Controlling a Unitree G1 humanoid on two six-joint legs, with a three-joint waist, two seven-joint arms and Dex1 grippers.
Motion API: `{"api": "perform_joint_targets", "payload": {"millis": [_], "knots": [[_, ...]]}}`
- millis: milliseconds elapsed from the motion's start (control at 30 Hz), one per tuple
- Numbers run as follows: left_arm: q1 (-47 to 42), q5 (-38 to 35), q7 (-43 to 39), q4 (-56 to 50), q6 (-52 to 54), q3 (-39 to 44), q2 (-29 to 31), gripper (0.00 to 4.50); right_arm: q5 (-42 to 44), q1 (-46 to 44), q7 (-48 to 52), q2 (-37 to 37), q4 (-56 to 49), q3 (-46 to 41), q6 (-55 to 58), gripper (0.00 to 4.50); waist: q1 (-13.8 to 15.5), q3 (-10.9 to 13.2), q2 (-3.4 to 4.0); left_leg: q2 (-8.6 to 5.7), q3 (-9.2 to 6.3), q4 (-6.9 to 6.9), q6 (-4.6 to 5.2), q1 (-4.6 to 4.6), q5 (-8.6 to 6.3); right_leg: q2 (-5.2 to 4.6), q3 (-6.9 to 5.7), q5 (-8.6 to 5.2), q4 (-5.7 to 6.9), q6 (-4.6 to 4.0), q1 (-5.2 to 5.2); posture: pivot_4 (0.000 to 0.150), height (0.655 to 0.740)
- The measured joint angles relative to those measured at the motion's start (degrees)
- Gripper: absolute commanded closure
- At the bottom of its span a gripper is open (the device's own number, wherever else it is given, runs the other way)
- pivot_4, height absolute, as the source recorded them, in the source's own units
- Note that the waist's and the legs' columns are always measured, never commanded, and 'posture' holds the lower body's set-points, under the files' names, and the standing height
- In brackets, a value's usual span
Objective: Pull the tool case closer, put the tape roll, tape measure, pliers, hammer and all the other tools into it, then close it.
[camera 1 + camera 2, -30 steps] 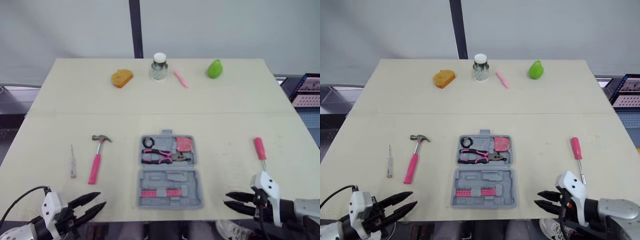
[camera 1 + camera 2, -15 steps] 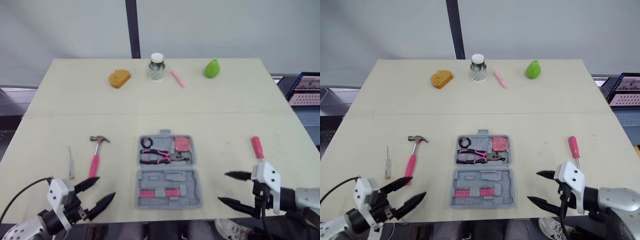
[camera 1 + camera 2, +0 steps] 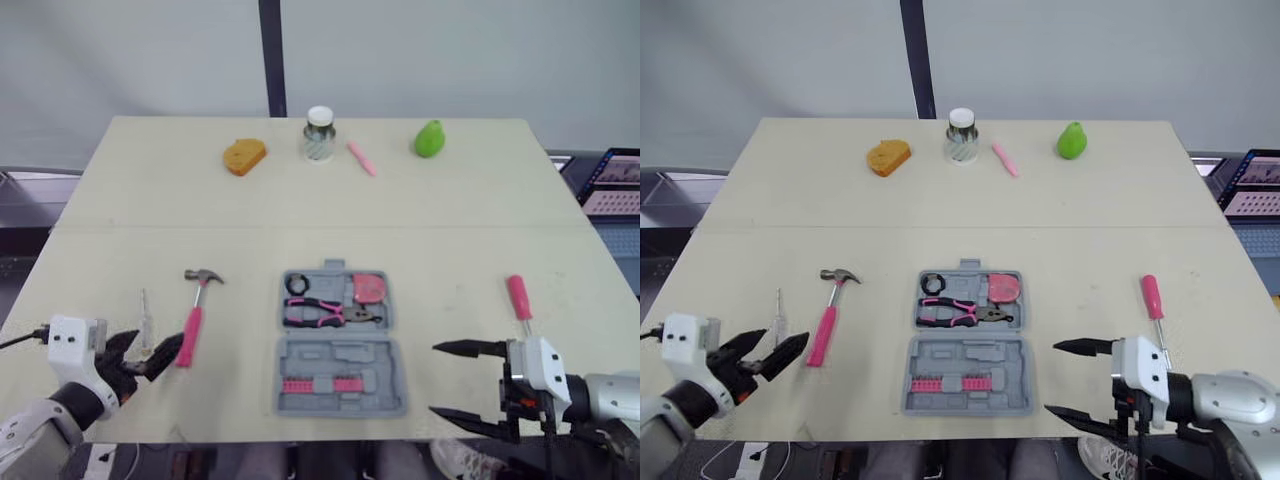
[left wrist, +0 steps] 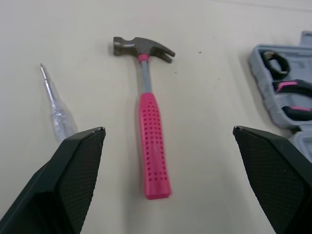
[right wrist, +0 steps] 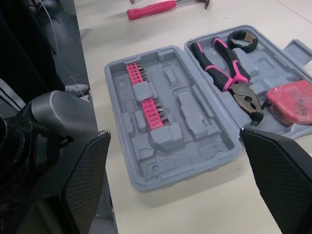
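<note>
While both grip nothing, left hand (image 3: 786, 340) spread before hammer (image 3: 827, 318), right hand (image 3: 1050, 378) spread beside tool case (image 3: 985, 358)

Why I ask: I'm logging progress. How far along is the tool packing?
Done: tape roll, pliers and tape measure sit in the open tool case. In hand: nothing; the open left gripper faces the hammer, right gripper open beside the case. Left: hammer, clear screwdriver, pink screwdriver, closing.

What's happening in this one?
A robot is packing tools into an open tool case on a table. The tape roll, pliers and tape measure lie inside. The left claw, open, hovers by the hammer; the right claw, open, hangs beside the case. A clear screwdriver and a pink screwdriver lie loose.
</note>
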Motion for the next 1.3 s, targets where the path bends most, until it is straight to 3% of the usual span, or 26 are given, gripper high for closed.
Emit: {"api": "perform_joint_targets", "payload": {"millis": [300,500,767,1300], "knots": [[-10.72,-1.46,13.67,2.59,12.67,1.56,-3.17,0.00,-0.15,-2.07,-0.77,-0.09,1.96,1.41,0.21,0.02,0.00,0.00,-0.01,0.01,0.00,0.00,-0.08,0.01,0.04,0.02,-0.01,0.00,0.06,0.00,0.00,0.150,0.6950],[-19.73,-1.07,18.38,8.65,19.79,3.89,-3.12,0.00,-0.27,-1.68,-1.98,-0.13,1.97,1.28,0.31,0.02,0.19,-0.01,-0.03,-0.08,-0.01,0.00,-0.08,0.00,0.06,0.02,-0.01,0.00,0.16,0.00,-0.06,0.150,0.6950],[-30.52,3.51,19.41,16.43,26.23,1.91,-2.66,0.00,-0.74,-0.94,-4.22,-0.13,1.89,0.80,0.38,0.02,0.14,-0.01,-0.05,-0.12,0.01,0.00,-0.12,0.00,0.09,0.06,-0.07,0.00,0.55,0.00,-0.13,0.150,0.6950],[-33.66,16.24,18.62,22.06,27.41,-1.39,-8.49,0.00,-0.83,0.44,-6.75,-0.14,0.63,-0.88,1.56,0.02,0.18,-0.06,-0.18,-0.12,0.04,0.00,-0.16,0.00,0.11,0.07,-0.07,0.00,0.57,0.01,-0.17,0.150,0.6950]]}}
